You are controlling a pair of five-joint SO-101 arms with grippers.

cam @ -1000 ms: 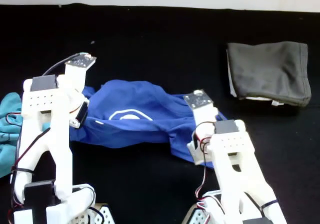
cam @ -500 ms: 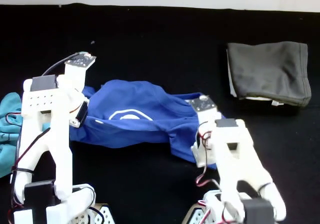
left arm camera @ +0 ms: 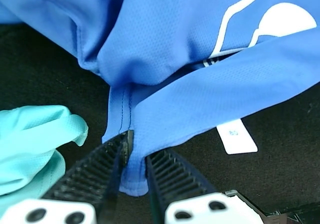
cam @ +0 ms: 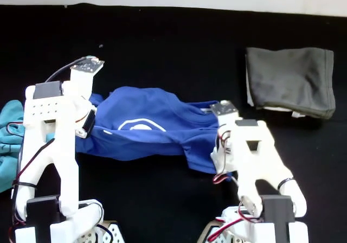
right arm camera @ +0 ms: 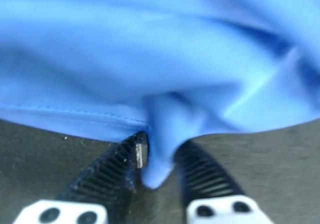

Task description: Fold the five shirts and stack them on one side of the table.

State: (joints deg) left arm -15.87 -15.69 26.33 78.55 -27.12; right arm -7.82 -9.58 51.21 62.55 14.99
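A blue shirt (cam: 146, 125) with a white emblem lies stretched between both arms at mid-table. My left gripper (left arm camera: 136, 154) is shut on its hem (left arm camera: 131, 176), pinching the blue fabric between ribbed black fingers (left arm camera: 95, 171). My right gripper (right arm camera: 156, 156) is closing on a fold of the same blue shirt (right arm camera: 160, 74) at its other end. In the high view the left arm (cam: 54, 123) holds the shirt's left edge and the right arm (cam: 244, 151) is at its right edge. A folded dark grey shirt (cam: 290, 79) rests at the far right.
A crumpled teal shirt (cam: 10, 129) lies at the left table edge, also close beside the left gripper as the teal shirt (left arm camera: 32, 144). A white label (left arm camera: 236, 138) hangs from the blue shirt. Black tabletop (cam: 173, 42) stretches behind the arms.
The right arm has moved down and is closing its gripper on the blue shirt's right edge. The left arm has stayed still.
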